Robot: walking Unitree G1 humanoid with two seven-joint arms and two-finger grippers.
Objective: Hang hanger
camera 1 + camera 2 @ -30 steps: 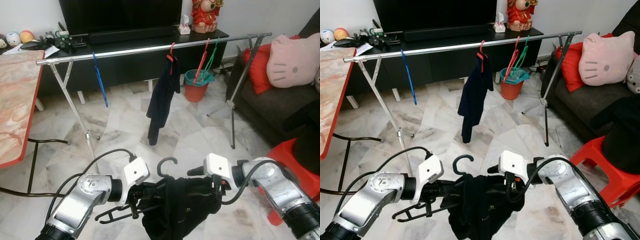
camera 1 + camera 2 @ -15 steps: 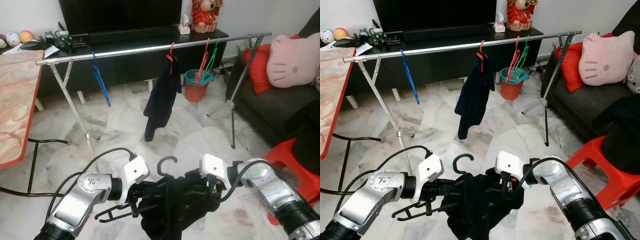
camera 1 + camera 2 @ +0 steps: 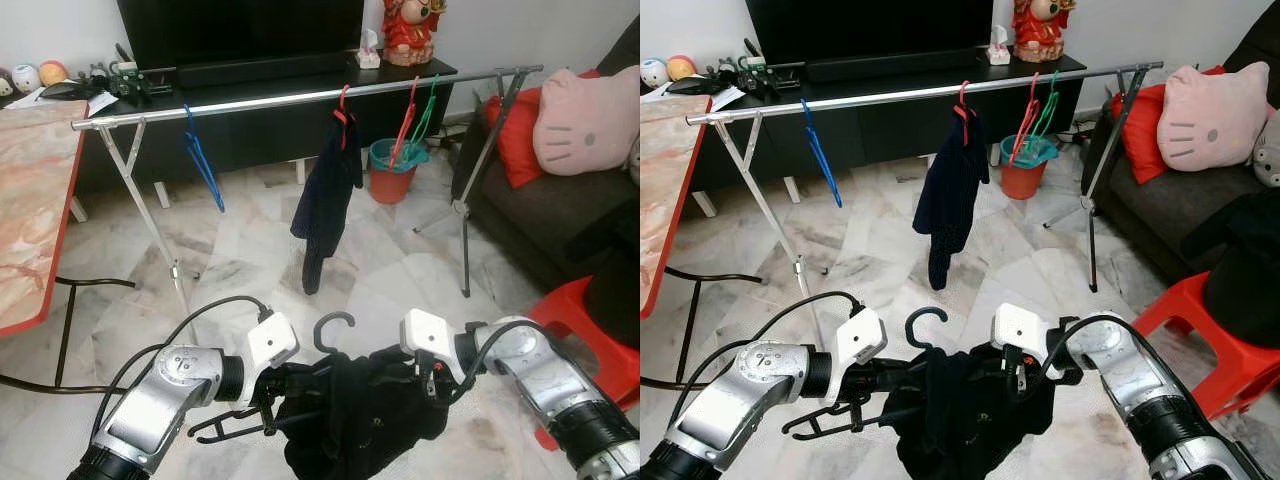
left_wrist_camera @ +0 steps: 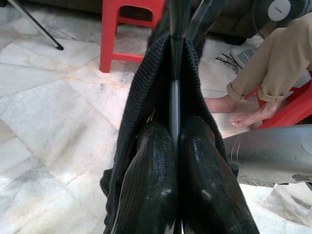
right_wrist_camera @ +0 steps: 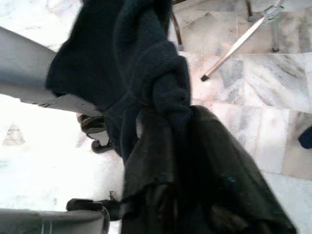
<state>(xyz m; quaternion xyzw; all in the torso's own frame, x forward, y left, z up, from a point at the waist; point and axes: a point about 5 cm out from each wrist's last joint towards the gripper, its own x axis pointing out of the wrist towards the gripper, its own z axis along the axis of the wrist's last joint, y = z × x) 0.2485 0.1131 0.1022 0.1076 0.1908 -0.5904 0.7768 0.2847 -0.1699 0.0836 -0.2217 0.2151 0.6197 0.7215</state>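
A black hanger (image 3: 330,327) with a black knit garment (image 3: 365,420) draped on it hangs low between my two arms. My left gripper (image 3: 300,382) is shut on the hanger's bar, fingers (image 4: 151,190) pressed against the thin rod with cloth around it. My right gripper (image 3: 400,370) is shut on a bunched fold of the garment (image 5: 161,97) at the other side. Ahead, a long silver clothes rail (image 3: 300,96) carries a blue hanger (image 3: 203,165), a dark garment on a red hanger (image 3: 325,200) and red and green hangers (image 3: 412,115).
A marble-top table (image 3: 30,200) stands at the left, a black TV cabinet (image 3: 280,110) behind the rail. A sofa with a pink cushion (image 3: 585,120) and a red stool (image 3: 575,310) are at the right. A person's bare feet (image 4: 234,109) rest near a fan.
My right gripper has shifted slightly with the garment, which now hangs lower and more spread. The dark garment on the rail swings a little. The left arm holds still.
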